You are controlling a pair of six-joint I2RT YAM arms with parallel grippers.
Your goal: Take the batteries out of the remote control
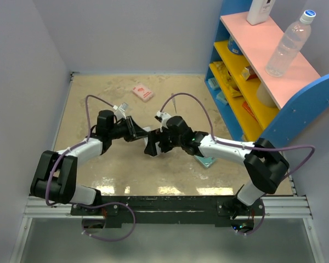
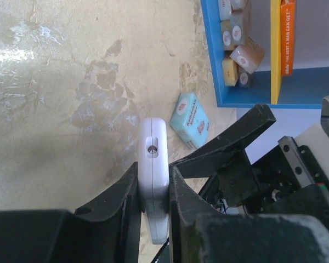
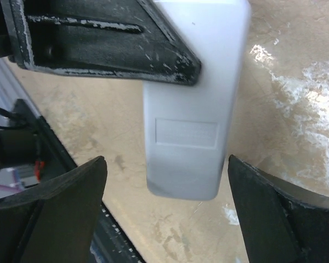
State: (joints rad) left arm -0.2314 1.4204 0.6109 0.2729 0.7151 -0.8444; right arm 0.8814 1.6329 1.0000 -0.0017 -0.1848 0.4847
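From above, the left gripper [image 1: 138,132] and right gripper [image 1: 152,144] meet tip to tip over the middle of the table [image 1: 98,104]. A pink packet [image 1: 142,91] lies toward the far edge. A teal box [image 1: 207,161] sits under the right arm, near the shelf [image 1: 247,71].

In the left wrist view, the remote [image 2: 153,164] is clamped edge-on between the left fingers [image 2: 125,192], its rounded end sticking out past them. One right finger [image 2: 230,139] angles just beside it. The box lies beyond, by the foot of the shelf.

In the right wrist view, the remote's white end hangs above the table under a dark left finger. The right fingers [image 3: 60,205] stand wide apart on either side of it, touching nothing.
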